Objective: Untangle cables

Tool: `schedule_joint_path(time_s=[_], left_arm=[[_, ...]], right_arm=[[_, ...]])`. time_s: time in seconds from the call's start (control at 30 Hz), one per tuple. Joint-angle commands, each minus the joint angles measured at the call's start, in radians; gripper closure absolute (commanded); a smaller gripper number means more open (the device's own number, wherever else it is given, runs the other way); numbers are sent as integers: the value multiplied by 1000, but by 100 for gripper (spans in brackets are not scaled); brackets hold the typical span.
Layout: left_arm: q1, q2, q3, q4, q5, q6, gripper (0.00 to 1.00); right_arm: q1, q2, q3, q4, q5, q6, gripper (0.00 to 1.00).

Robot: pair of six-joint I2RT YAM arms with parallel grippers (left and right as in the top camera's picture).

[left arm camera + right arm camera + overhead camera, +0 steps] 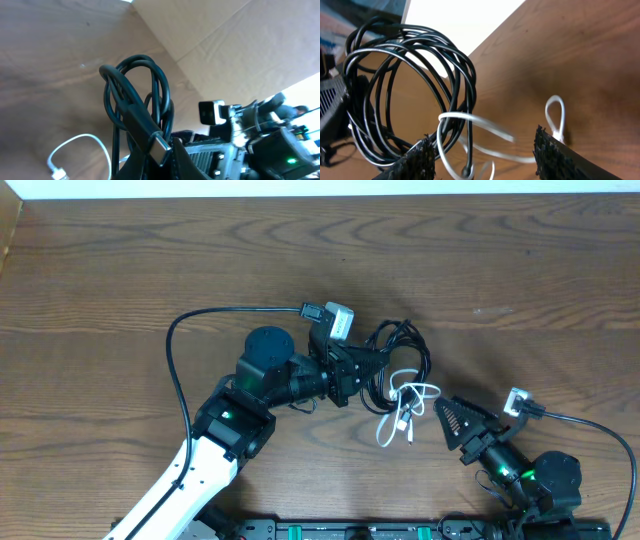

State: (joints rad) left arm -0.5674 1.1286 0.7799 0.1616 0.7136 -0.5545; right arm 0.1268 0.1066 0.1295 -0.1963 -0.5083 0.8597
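Note:
The cables hang tangled above mid table: a coil of black cable [403, 350] and a loose white cable [404, 406] just in front of it. My left gripper [366, 366] is shut on the black cable's plug end [159, 146], whose metal tip sticks out between the jaws, and the black loops [136, 92] hang beyond it. My right gripper [452, 421] stands open just right of the white cable. In the right wrist view the white cable [485, 129] sags blurred between the fingertips [418, 159], touching neither, with the black coil [410, 85] behind.
Thick black leads run to each arm's wrist camera: one arcs left of the left arm [178, 380], one trails right of the right arm [590, 423]. The table's far edge [320, 196] runs along the top. The arm bases sit at the front edge.

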Motion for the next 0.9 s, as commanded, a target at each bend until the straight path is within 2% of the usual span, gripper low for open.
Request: schedule_joint_path(time_s=[0.0,0.1,0.23,0.33,0.4,0.43,0.53,0.63,0.7,0.87], left_arm=[[-2,-1,11,12,64,-160,92],[-2,-1,11,19,93,-254,92],[-2,-1,11,63,172,-293,92],[-2,-1,11,65,174,-336,92],[-2,-1,11,65,189,-346,93],[-2,-1,11,64,205,-346,92],[-2,-1,11,49,217,-344,92],[-1,0,11,-59,183,-251,92],[-1,0,11,-195,71,-208,92],[-1,0,11,-431,-243,-201,92]], right_arm=[[5,-3,1,1,-47,-141,41],[5,-3,1,-1,-45,-188,58],[5,-3,1,-1,-46,-188,61],[5,-3,1,-2,-48,-188,64],[5,-3,1,3,-40,-188,80],[5,-3,1,15,-17,-188,97],[5,-3,1,64,93,-188,99],[5,-3,2,183,249,-188,99],[4,-3,2,223,341,-187,99],[4,-3,3,219,448,-187,99]])
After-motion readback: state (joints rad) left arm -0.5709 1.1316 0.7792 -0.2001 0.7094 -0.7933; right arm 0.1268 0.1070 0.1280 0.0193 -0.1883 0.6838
